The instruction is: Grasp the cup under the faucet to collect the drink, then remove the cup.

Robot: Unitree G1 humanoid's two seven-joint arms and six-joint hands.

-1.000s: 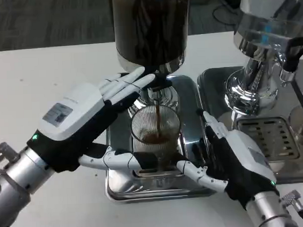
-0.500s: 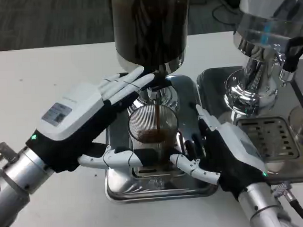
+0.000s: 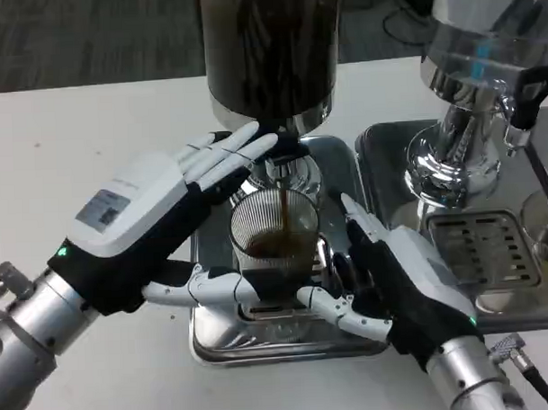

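Note:
A clear ribbed cup (image 3: 273, 234) stands on the silver drip tray (image 3: 216, 344) under the faucet (image 3: 280, 171). A thin dark stream runs into it, and dark drink fills its lower part. My left hand (image 3: 153, 218) lies to the cup's left, its fingers (image 3: 232, 151) stretched out onto the black tap lever above the rim and its thumb (image 3: 205, 288) in the air in front of the cup. My right hand (image 3: 403, 281) is close on the cup's right, its fingers spread beside the wall and its thumb (image 3: 336, 311) near the base. Whether it touches the glass I cannot tell.
The tall dispenser (image 3: 270, 52) of dark drink rises right behind the cup. A second chrome dispenser (image 3: 473, 99) stands at the right over its own grated tray (image 3: 478, 252). White table (image 3: 74, 140) stretches to the left.
My right hand has moved left and forward, closing in on the cup's right side. The drink level in the cup has risen. My left hand stays on the lever.

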